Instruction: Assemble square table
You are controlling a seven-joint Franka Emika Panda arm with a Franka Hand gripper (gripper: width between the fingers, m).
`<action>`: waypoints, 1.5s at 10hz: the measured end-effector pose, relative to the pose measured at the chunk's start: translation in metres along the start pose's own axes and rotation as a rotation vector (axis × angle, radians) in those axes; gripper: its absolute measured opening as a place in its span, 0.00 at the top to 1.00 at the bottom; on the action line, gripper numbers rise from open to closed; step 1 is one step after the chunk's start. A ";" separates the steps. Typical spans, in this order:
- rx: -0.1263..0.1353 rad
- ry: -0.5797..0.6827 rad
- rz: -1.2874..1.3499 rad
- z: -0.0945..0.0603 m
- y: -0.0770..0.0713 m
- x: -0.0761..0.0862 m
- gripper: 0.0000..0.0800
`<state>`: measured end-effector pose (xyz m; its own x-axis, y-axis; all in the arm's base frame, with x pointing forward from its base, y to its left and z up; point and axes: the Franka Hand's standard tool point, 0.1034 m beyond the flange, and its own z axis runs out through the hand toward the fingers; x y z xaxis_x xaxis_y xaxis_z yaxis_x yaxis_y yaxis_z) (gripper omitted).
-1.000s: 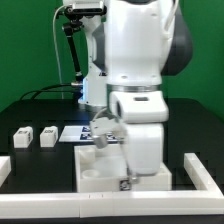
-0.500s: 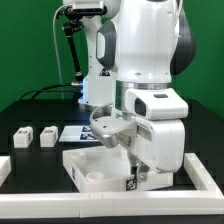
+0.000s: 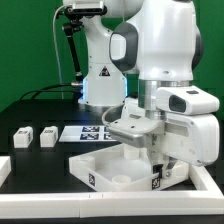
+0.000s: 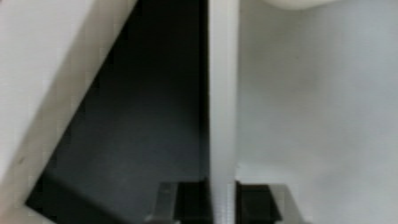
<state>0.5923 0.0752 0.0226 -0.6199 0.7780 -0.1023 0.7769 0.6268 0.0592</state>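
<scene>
Across the twelve-to-four o'clock side of the exterior view, the white arm [image 3: 165, 60] is looming over the black table [image 3: 30, 110], bending its wrist down onto the work. Below it, around six o'clock, the square table slab [image 3: 105, 162] is sitting turned cornerwise, one corner pointing toward eight o'clock and a black-white tag showing on its side wall. I cannot tell whether it is lying flat or hanging slightly raised. White border rails [image 3: 60, 197] are framing the table edge from four round to eight o'clock. The marker board [image 3: 95, 133] is lying near the slab, toward eleven o'clock from it. At nine o'clock a peg leg [image 3: 22, 137] and a second peg leg [image 3: 47, 136] are standing side by side, well apart from the slab.

In the wrist view the gripper [image 4: 217, 197] is pinching the slab's thin upright rim, with dark pads [image 4: 178, 197] pressing on either side of it.

Judging from this, the hold is sitting on a narrow wall far from the slab's middle, so the slab is likely to pivot or slip between the pads during any drag or lift. Its leading corner could also catch on the front rail and jam.
</scene>
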 end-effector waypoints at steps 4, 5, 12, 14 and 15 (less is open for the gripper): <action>0.016 0.000 -0.154 -0.001 -0.005 0.010 0.93; 0.011 -0.001 -0.207 -0.002 -0.005 0.014 0.93; 0.050 0.049 -0.719 -0.003 -0.025 0.020 0.92; 0.052 0.080 -0.820 -0.003 -0.015 0.033 0.92; 0.057 0.075 -0.892 -0.003 -0.019 0.028 0.92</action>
<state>0.5599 0.0858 0.0211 -0.9998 0.0046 -0.0212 0.0059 0.9982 -0.0604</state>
